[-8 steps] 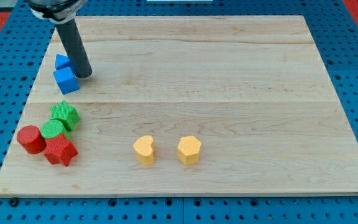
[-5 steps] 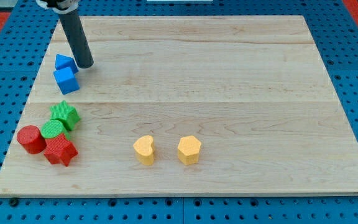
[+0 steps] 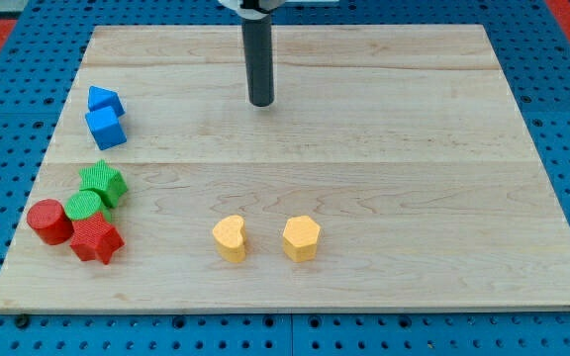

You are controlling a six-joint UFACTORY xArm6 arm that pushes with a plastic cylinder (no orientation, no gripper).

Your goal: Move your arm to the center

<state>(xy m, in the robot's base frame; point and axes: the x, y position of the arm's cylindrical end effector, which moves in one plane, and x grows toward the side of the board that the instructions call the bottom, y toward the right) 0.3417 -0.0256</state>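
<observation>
My tip (image 3: 261, 102) rests bare on the wooden board (image 3: 414, 148), grasping nothing, in its upper middle, well apart from all blocks. 2 blue blocks (image 3: 105, 117) sit far toward the view's left; 2 yellow blocks (image 3: 265, 238) lie toward the view's bottom.

The rod's upper end is cut off at 12 o'clock; the green cylinder (image 3: 84, 208) is partly hidden by the red star (image 3: 96, 239).
</observation>
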